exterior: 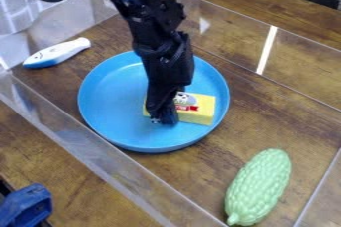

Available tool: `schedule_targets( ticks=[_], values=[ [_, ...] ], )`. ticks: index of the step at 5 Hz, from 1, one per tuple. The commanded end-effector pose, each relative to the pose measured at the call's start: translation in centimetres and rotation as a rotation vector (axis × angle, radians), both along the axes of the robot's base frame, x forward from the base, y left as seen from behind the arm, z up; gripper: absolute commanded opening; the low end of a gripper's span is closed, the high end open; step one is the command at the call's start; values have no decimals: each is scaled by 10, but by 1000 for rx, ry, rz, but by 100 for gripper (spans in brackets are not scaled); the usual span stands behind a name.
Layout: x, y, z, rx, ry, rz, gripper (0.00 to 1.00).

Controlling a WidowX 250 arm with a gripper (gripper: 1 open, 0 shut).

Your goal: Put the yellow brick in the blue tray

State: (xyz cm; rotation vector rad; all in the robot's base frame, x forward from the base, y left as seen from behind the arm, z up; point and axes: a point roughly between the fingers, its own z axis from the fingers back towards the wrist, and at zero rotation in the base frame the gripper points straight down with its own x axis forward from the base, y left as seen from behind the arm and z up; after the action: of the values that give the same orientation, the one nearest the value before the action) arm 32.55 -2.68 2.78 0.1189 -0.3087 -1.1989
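Observation:
The yellow brick (196, 109) lies flat inside the blue tray (114, 97), right of the tray's middle, with its red-and-white label facing up. My gripper (163, 113) hangs from the dark arm and reaches down into the tray at the brick's left end. The fingers look pressed together and low, touching or just in front of that end. The arm hides the brick's left part, so I cannot tell whether any of it is pinched.
A green bumpy gourd toy (258, 187) lies at the front right on the wooden table. A white-and-blue object (56, 52) rests at the back left. Clear plastic walls (80, 136) edge the work area, and a blue item (22, 207) sits at the bottom left corner.

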Motion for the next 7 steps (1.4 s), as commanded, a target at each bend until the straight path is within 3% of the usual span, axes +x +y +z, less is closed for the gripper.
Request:
schedule_targets(
  ticks=[1, 2, 3, 4, 7],
  values=[
    [9, 11, 14, 0, -26, 80, 100],
    [15, 13, 20, -2, -29, 134, 100],
    [20, 8, 16, -2, -32, 105, 0],
    [24, 3, 13, -2, -31, 76, 0],
    [22, -4, 7, 7, -28, 158, 0]
  ],
)
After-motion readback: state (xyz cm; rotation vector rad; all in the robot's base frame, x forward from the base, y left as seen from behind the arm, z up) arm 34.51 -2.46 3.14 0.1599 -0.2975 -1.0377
